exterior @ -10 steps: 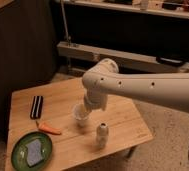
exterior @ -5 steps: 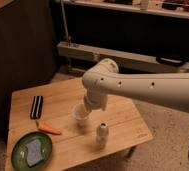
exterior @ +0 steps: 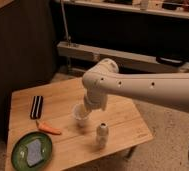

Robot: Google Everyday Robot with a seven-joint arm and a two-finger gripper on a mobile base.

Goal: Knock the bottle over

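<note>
The bottle (exterior: 102, 135) is small and pale whitish, with a narrow neck and a cap. It stands upright near the front edge of the wooden table (exterior: 125, 120). A wide-mouthed translucent white cup (exterior: 81, 116) stands up and to the left of it. My white arm comes in from the right and bends down over the table. My gripper (exterior: 88, 106) is at the arm's lower end, right at the cup and up and to the left of the bottle, with a gap to the bottle.
A black striped bar (exterior: 36, 106) lies at the table's left. An orange carrot (exterior: 49, 128) lies in front of it. A green plate (exterior: 23, 145) with a grey-blue sponge (exterior: 35, 150) sits at the front left corner. A dark cabinet and metal shelving stand behind.
</note>
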